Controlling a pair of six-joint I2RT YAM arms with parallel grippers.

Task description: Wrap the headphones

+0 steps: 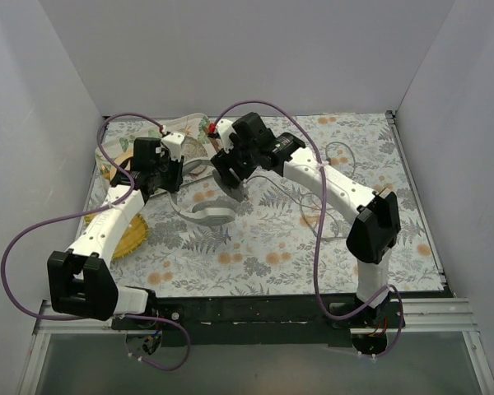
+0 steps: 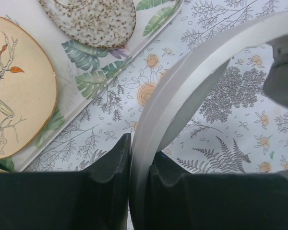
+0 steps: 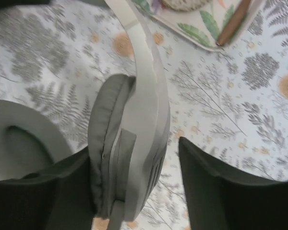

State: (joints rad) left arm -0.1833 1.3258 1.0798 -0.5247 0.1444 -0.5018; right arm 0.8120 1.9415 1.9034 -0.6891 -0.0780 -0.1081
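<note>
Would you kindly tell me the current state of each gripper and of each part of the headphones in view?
Headband, clamped edge-on.
Earcup, standing on edge.
Other earcup, hanging above the tablecloth.
Cable, loose on the cloth, not wrapped.
Left gripper, shut on the headband.
Right gripper, open around the upright earcup, one finger clear of it.

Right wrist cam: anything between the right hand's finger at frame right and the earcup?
Nothing. Right wrist view shows only fern-print cloth in the narrow gap between that finger and the earcup.
</note>
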